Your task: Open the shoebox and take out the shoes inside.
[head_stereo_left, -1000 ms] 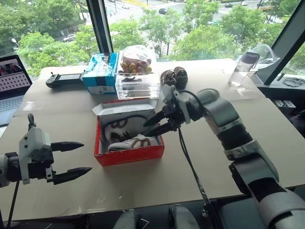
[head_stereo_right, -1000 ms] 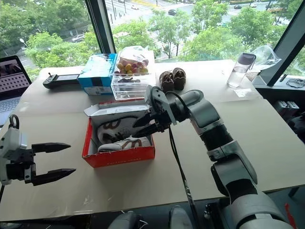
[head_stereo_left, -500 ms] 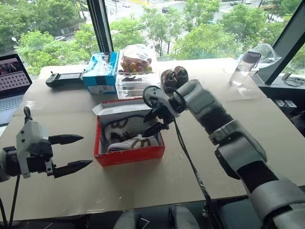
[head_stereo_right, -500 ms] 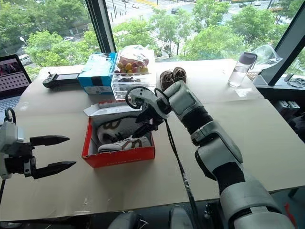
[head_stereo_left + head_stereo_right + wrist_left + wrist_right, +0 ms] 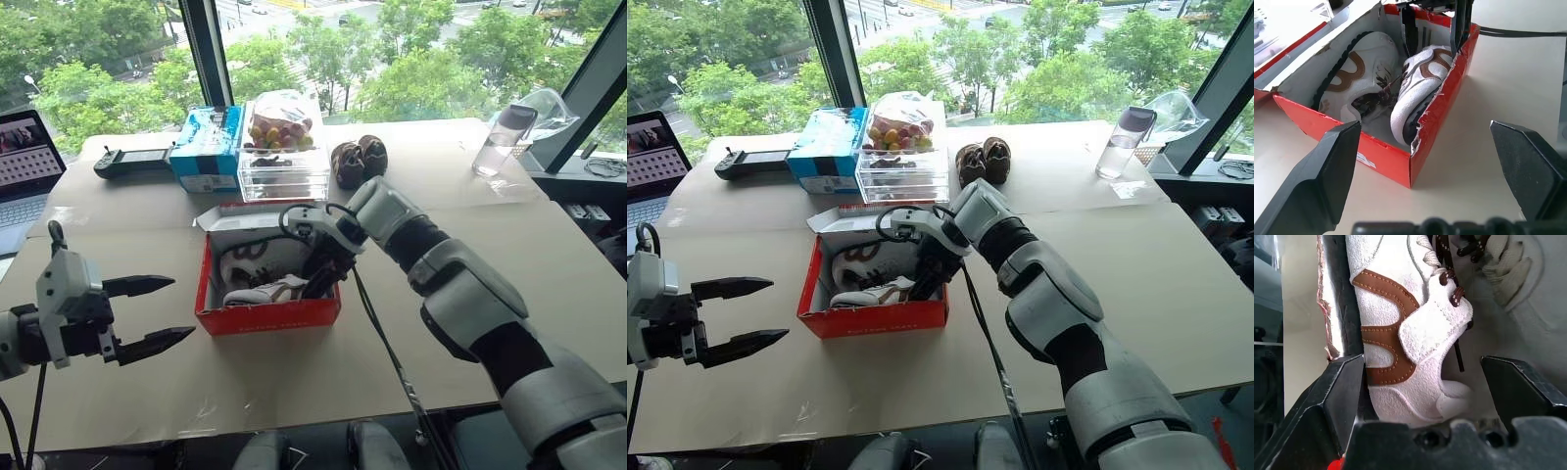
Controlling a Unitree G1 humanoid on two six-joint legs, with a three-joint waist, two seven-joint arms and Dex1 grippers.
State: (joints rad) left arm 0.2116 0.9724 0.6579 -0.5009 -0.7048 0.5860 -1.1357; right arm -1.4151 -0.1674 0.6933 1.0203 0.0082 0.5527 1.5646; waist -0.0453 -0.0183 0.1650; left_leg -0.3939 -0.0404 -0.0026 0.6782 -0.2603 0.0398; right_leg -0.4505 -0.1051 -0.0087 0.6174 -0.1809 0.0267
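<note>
We see left end effector (image 5: 157,313) spread wide over the beige desk (image 5: 470,196), left of the open red cardboard shoebox (image 5: 266,315). Right end effector (image 5: 926,279) reaches inside, wide, straddling one white-and-tan suede sneaker (image 5: 1418,88).

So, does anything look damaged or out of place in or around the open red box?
Yes. The shoebox has a ragged, torn top edge at its near corner, in the left wrist view. Inside, the shoes lie tipped on their sides rather than flat. Nothing has spilled.
</note>
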